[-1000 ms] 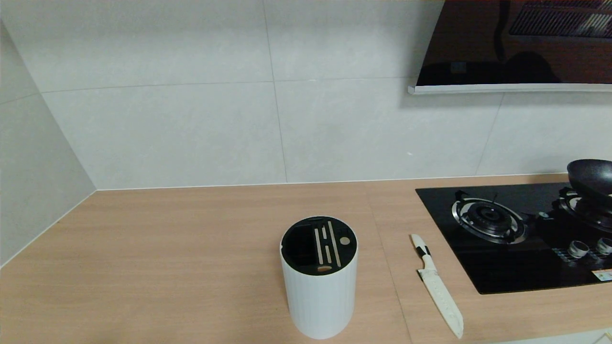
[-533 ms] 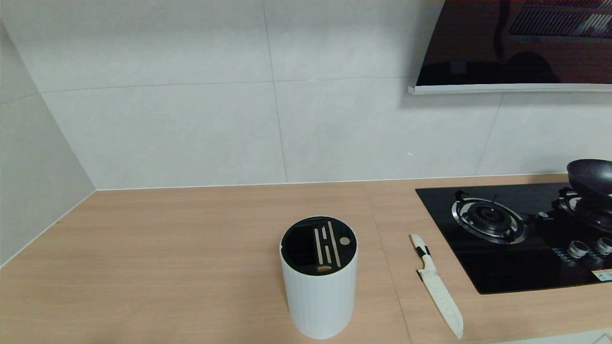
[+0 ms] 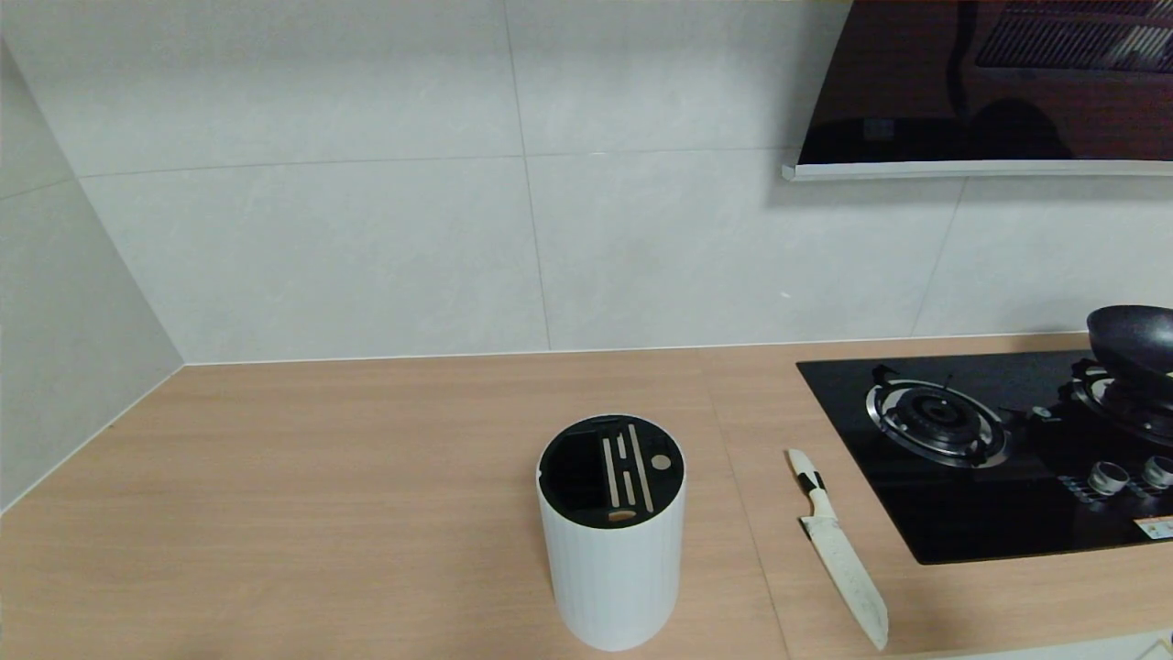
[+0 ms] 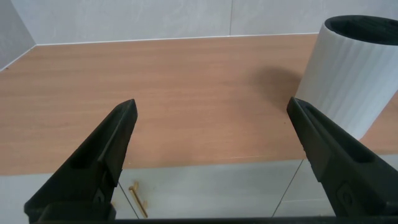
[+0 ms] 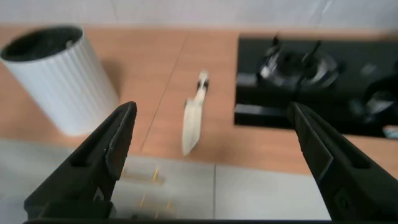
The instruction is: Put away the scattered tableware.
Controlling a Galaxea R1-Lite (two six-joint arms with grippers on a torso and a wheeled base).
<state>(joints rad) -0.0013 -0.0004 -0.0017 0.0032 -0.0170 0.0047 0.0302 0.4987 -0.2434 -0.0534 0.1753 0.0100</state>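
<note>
Gap of counter [image 3: 733, 513] between holder [image 3: 611, 550] and knife [image 3: 836, 550]; hob [image 3: 971, 513] just beside knife

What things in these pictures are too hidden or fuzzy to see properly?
Head view: the pan is cut off by the right edge.
Head view: the big opening of the knife holder is too dark to see inside.
Right wrist view: the knife is blurred, so its edge cannot be made out.

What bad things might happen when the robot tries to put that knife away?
1. The knife lies flat with its tip near the front edge of the counter; a clumsy nudge from the open right end effector might push it off.
2. The slots in the white holder are narrow; a badly aimed blade might miss and tip the holder.
</note>
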